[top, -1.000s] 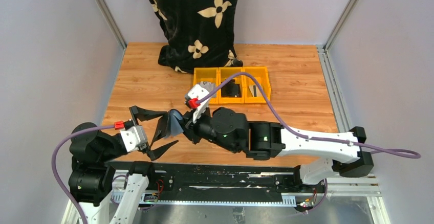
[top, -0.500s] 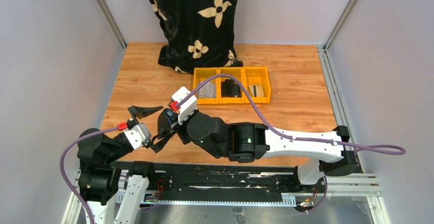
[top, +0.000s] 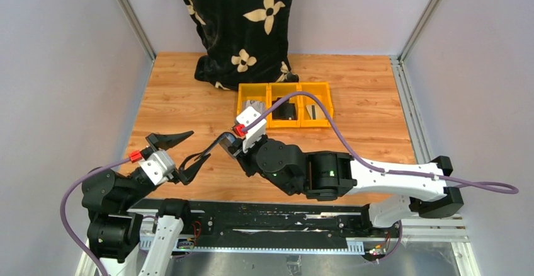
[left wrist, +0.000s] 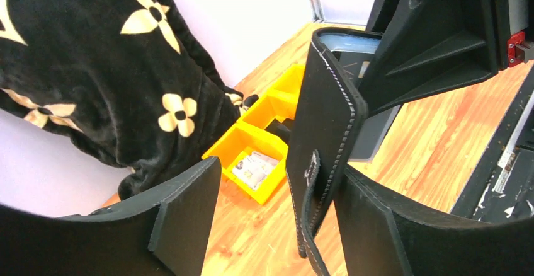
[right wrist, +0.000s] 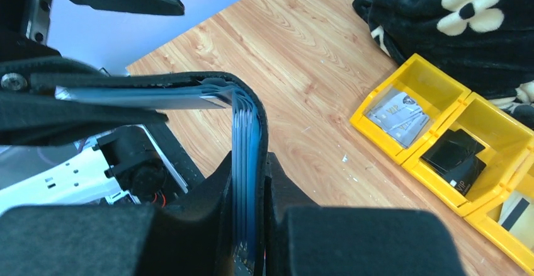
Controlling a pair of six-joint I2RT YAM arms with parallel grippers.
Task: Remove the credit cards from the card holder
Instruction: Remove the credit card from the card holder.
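While the right gripper point(right wrist: 250, 181) is clamped down on the flat black leather-like folding card holder point(top: 215, 145), the holder hangs half-open in a curve over the front-left part of the wooden table point(top: 189, 93), its grey-blue slotted inside showing in the right wrist view. The left gripper point(top: 200, 145) has its fingers apart. The holder's outer flap with the little closing tab sits in the gap between them, right up against one finger. I honestly can't tell if any cards are in the slots.

Further back there's a row of three yellow plastic bins point(top: 271, 125). A few thin pale credit cards point(right wrist: 397, 115) lie in the left one, a small black slab point(right wrist: 453, 156) in the middle one and a beige card with a dark stripe point(right wrist: 513, 210) in the right one. Behind the bins is a black plush blanket with cream flowers point(top: 239, 24).
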